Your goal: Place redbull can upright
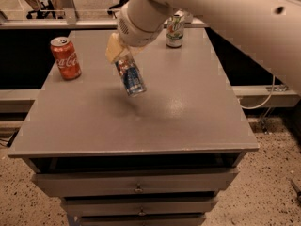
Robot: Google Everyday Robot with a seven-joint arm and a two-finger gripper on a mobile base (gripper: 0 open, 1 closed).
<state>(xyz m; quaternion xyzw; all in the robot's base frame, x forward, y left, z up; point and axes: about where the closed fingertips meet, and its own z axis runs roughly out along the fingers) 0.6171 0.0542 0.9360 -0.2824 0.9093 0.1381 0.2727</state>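
Observation:
The redbull can (131, 77) is slim, blue and silver with red marks. It hangs tilted above the grey table (188, 112), its silver lower end pointing down and to the right. My gripper (120, 53) is shut on the can's upper end, over the left-middle of the table. A faint shadow lies on the table below the can. The big white arm comes in from the upper right.
A red Coca-Cola can (66, 58) stands upright at the table's left edge. A pale green-and-white can (175, 30) stands upright at the far edge. The table has drawers (137, 187) at the front. Chair legs and floor lie beyond.

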